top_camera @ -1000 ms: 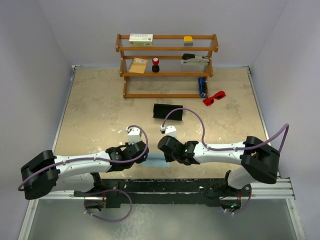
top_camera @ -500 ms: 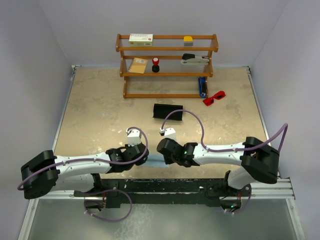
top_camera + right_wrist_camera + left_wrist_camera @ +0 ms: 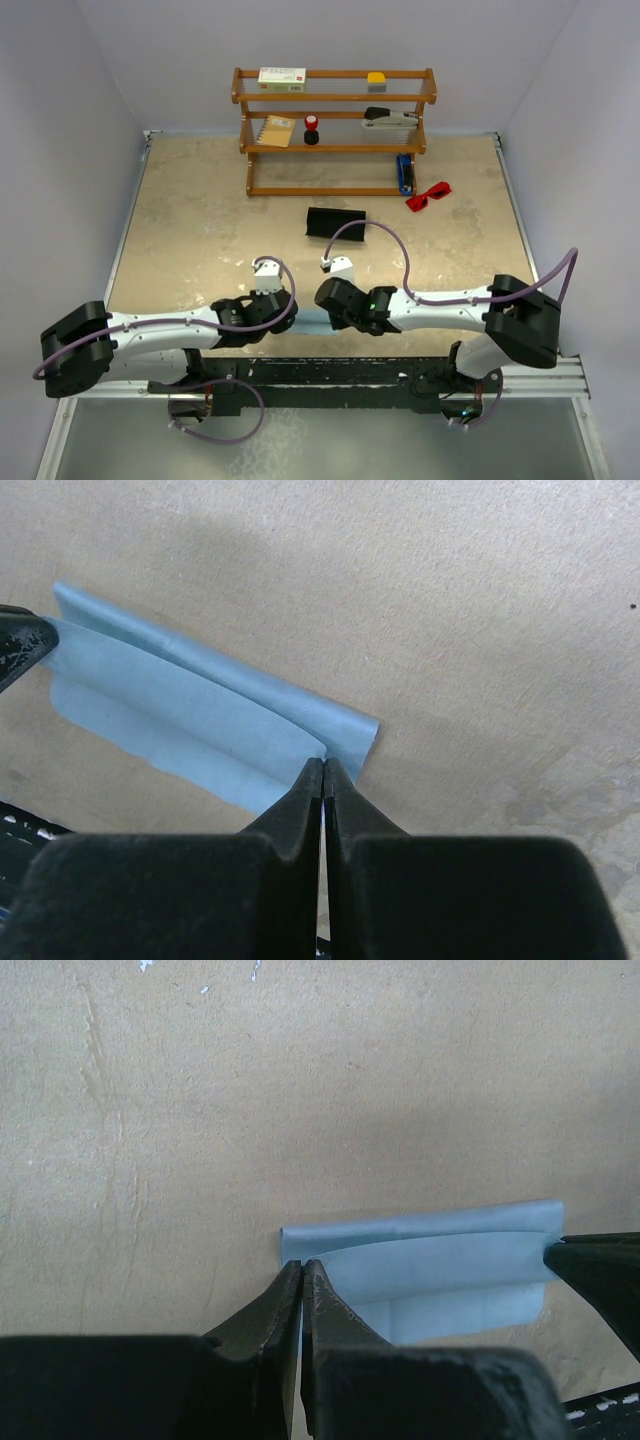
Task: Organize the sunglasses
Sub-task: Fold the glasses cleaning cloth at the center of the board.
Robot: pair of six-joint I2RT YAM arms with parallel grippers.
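Small bright red sunglasses (image 3: pixel 429 195) lie on the bench (image 3: pixel 200 230) just right of the wooden shelf (image 3: pixel 330 190), black case (image 3: pixel 335 223) nearby; left jaws and right jaws each pinch opposite ends of the blue cloth (image 3: pixel 440 1255)

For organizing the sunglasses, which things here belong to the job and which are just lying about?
Job: red sunglasses; black case; light blue cloth, pinched by left gripper and right gripper.
Lying about: wooden shelf with its white box, yellow block, notebook, blue item.
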